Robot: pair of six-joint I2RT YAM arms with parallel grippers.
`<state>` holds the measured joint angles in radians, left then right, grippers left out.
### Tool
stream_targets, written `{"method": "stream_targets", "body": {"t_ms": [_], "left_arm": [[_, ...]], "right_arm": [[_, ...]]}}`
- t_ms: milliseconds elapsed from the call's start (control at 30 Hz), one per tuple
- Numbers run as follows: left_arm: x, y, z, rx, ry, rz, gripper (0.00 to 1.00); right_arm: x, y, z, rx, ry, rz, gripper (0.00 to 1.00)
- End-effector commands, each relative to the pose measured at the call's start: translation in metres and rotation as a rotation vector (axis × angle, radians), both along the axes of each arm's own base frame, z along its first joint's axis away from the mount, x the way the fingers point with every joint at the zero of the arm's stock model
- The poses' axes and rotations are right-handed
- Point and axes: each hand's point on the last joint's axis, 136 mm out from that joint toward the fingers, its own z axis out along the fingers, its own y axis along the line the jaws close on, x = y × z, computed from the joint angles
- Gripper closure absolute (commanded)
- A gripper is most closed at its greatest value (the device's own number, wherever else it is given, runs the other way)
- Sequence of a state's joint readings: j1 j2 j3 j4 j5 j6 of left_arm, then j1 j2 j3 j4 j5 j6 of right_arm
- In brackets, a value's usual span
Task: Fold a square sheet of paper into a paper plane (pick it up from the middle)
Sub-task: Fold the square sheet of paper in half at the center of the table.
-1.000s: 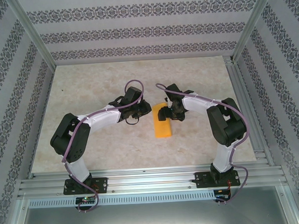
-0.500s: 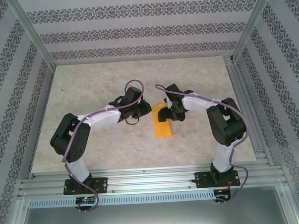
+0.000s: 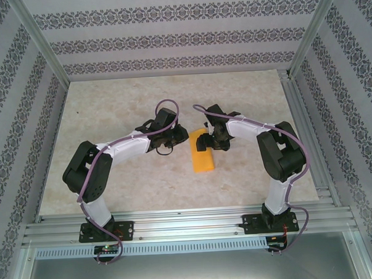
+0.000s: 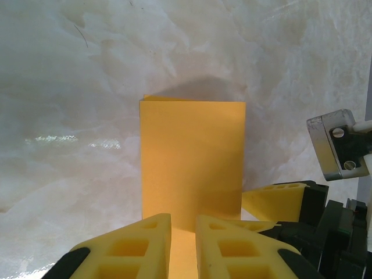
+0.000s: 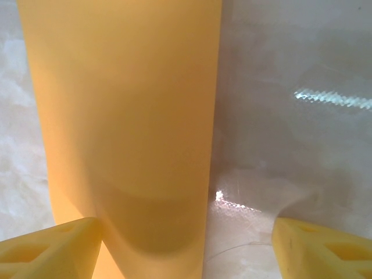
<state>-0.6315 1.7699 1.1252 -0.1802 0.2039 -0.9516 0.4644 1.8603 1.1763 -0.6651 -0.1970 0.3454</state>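
The left arm (image 3: 112,152) and right arm (image 3: 260,133) are reaching inward, elbows bent outward, wrists nearly meeting in the middle. The left gripper (image 4: 183,229) is keeping its fingers a narrow gap apart; the right gripper (image 5: 186,250) is spreading its fingers wide.

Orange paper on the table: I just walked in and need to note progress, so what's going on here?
The square sheet of paper lies on the table folded into a narrow rectangle, not yet a plane. The left gripper sits at its edge, jaws nearly together; whether it pinches is unclear. The right gripper is wide open, one finger over the paper, one over bare table.
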Motion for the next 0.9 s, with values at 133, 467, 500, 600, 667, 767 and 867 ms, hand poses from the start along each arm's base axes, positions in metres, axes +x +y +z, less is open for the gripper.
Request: {"method": "stream_targets", "body": {"t_ms": [133,467,500,600,667,767,867], "left_arm": [[-0.001,-0.009,0.005,-0.01,-0.002,-0.022,0.79],[-0.002,-0.009,0.004,-0.012,0.0,-0.021,0.79],[-0.002,-0.009,0.004,-0.013,0.0,-0.022,0.79],[-0.001,-0.01,0.003,-0.016,0.002,-0.025,0.79],[-0.001,-0.013,0.002,-0.023,0.005,-0.028,0.79],[0.0,-0.016,-0.001,-0.037,0.015,-0.029,0.8],[0.001,-0.019,-0.004,-0.051,0.024,-0.028,0.8]], "right_arm": [[0.011,-0.004,-0.001,-0.006,-0.041,-0.043,0.23],[0.006,-0.007,-0.009,-0.038,-0.015,-0.028,0.24],[0.006,-0.007,-0.009,-0.04,-0.016,-0.025,0.25],[0.007,-0.007,-0.009,-0.049,-0.014,-0.02,0.26],[0.006,-0.008,-0.01,-0.053,-0.012,-0.022,0.26],[0.006,-0.009,-0.012,-0.059,-0.009,-0.029,0.26],[0.006,-0.01,-0.013,-0.065,-0.007,-0.037,0.26]]}}
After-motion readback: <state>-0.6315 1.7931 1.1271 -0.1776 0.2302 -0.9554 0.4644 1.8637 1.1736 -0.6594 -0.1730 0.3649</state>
